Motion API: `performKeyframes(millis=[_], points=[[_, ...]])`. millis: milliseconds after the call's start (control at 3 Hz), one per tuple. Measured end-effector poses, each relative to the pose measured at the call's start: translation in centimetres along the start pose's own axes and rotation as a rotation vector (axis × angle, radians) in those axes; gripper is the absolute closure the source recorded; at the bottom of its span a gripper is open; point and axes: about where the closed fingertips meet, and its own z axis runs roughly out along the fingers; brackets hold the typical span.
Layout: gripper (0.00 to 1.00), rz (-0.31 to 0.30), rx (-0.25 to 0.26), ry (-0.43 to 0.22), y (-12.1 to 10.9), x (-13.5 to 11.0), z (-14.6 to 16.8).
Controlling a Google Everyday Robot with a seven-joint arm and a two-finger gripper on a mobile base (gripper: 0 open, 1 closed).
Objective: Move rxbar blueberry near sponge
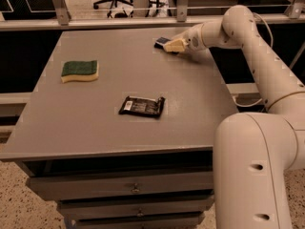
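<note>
At the 1 o'clock corner of the grey table (pixel 200 104): small dark blue wrapped snack bar (pixel 162 41), partly covered by the cream gripper (pixel 174 45); grasp cannot be told. Green-topped yellow foam sponge (pixel 80 71) is sited at 10 o'clock, well apart.

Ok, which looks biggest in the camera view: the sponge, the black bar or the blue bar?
1-2. Black bar and sponge: look about alike; the bar is nearer, so no ranking.
3. Blue bar: smallest, but farthest and partly hidden by the gripper at the table's far edge.
</note>
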Motion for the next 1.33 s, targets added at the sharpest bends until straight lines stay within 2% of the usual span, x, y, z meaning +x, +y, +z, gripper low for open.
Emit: performKeyframes(millis=[333, 667, 1000, 1333], points=[[0.87, -0.018, -0.024, -0.004, 0.8, -0.7, 0.3], [1.00, -0.053, -0.065, -0.029, 3.0, -3.1, 0.5], [1.00, -0.097, -0.110, -0.042, 7.2, -6.4, 0.1], [1.00, -0.120, -0.144, -0.019, 11.9, -7.5, 0.0]])
